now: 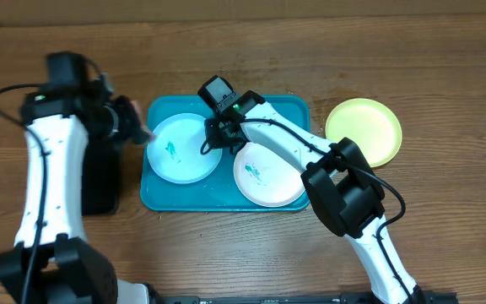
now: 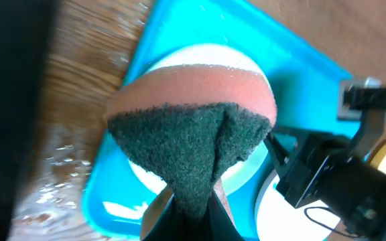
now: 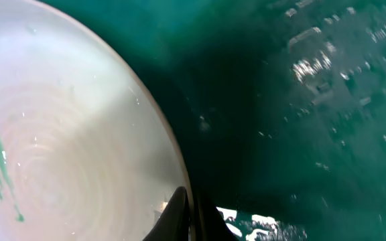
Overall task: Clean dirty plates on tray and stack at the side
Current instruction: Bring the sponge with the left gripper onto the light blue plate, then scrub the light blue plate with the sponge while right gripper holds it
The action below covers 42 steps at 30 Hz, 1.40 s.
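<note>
The turquoise tray [image 1: 287, 107] holds a pale mint-blue plate [image 1: 180, 150] on its left and a white plate [image 1: 264, 177] on its right, both with teal smears. A yellow-green plate [image 1: 365, 129] lies on the table right of the tray. My right gripper [image 1: 212, 137] is shut on the right rim of the mint-blue plate [image 3: 59, 140], one finger on each side of the rim [image 3: 189, 214]. My left gripper [image 1: 133, 122] is shut on a pink-and-dark-green sponge [image 2: 193, 127] at the tray's left edge [image 2: 122, 127], just left of that plate.
A black rectangular tray [image 1: 99, 177] lies on the wooden table left of the turquoise tray, under my left arm. My right arm crosses over the white plate. Wet patches shine on the tray floor [image 3: 313, 67].
</note>
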Available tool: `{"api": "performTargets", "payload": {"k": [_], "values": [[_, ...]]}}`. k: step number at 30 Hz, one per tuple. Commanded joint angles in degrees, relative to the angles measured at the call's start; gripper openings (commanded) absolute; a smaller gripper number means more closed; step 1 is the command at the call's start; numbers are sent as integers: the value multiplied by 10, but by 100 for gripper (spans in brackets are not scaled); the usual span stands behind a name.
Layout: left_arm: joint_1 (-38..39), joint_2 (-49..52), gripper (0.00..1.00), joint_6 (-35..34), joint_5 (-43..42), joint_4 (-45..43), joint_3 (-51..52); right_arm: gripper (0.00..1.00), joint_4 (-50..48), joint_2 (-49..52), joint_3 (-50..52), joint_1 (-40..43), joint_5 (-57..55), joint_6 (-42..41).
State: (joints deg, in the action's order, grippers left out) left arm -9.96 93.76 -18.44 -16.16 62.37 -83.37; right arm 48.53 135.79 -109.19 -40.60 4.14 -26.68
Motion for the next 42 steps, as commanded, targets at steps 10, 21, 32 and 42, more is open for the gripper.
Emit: {"api": "performTargets", "payload": {"k": [10,21,32,42], "values": [[106,112,4,18,-8,-114,34,4,25,21,17,2,-31,-66],[121,217,4,17,81,-113,34,4,24,21,17,2,-67,-66],[119,221,4,17,349,-58,17,4,25,21,17,2,-67,-66],[119,224,4,14,14,-85,-37,4,18,21,17,2,-67,-66]]}}
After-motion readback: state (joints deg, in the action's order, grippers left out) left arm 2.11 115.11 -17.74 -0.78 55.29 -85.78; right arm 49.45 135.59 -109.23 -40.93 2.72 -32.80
